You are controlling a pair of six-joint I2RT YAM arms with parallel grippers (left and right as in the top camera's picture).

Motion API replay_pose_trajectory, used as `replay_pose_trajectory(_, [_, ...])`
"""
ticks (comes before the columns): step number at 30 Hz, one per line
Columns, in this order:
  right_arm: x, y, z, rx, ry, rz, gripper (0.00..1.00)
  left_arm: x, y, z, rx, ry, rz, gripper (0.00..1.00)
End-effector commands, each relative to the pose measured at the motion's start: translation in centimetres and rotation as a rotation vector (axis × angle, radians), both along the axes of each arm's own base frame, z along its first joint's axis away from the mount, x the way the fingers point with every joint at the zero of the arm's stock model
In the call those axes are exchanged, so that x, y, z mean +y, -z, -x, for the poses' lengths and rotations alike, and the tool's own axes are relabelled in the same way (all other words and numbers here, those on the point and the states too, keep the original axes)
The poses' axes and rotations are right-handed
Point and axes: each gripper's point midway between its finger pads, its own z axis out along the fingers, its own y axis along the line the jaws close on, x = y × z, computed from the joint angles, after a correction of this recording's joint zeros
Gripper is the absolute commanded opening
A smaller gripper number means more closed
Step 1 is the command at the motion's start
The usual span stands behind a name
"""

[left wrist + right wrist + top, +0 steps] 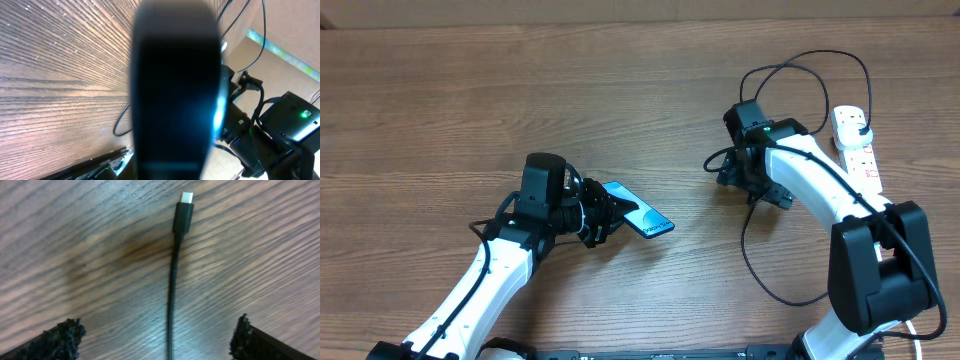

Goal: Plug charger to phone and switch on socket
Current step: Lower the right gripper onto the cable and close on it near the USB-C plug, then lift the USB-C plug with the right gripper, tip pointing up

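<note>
Charger [176,255] cable runs midway between the open right pincer's [157,335] jaws.

I take this for a robotics lab bench, not a home. A plain wood-grain table [470,90] fills the overhead view, and two white-and-black robot arms, the left arm [500,265] and the right arm [810,170], rise from its lower edge. A white power strip [858,145] lies at the right edge. Cardboard-coloured panels [295,22] stand in the upper right of the left wrist view.
</note>
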Motion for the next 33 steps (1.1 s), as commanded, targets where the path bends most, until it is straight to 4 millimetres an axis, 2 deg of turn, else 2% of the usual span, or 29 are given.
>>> replay_pose_trajectory(1, [0.1, 0.0, -0.3, 0.000, 0.056, -0.089, 0.92, -0.3, -1.3, -0.1, -0.037, 0.028, 0.032, 0.08])
replay_pose_trajectory(8, [-1.6, 0.4, -0.8, 0.014, 0.083, -0.178, 0.86, -0.3, -1.3, -0.1, -0.037, 0.028, 0.032, 0.04])
replay_pose_trajectory(12, [-2.2, 1.5, -0.8, 0.040, 0.099, -0.203, 0.85, -0.3, -1.3, -0.1, -0.037, 0.029, 0.033, 0.04])
replay_pose_trajectory(17, [-1.4, 2.7, -0.8, 0.063, 0.043, -0.240, 0.83, -0.3, -1.3, -0.1, -0.037, 0.029, 0.032, 0.04])
replay_pose_trajectory(24, [-1.4, 4.8, 0.4, 0.143, 0.053, -0.230, 0.73, -0.5, -1.5, 0.1, -0.034, 0.040, 0.044, 0.04])
replay_pose_trajectory(33, [-1.5, 7.0, 2.7, 0.257, 0.060, -0.214, 0.49, -0.5, -1.5, 0.1, -0.034, 0.041, 0.046, 0.05])
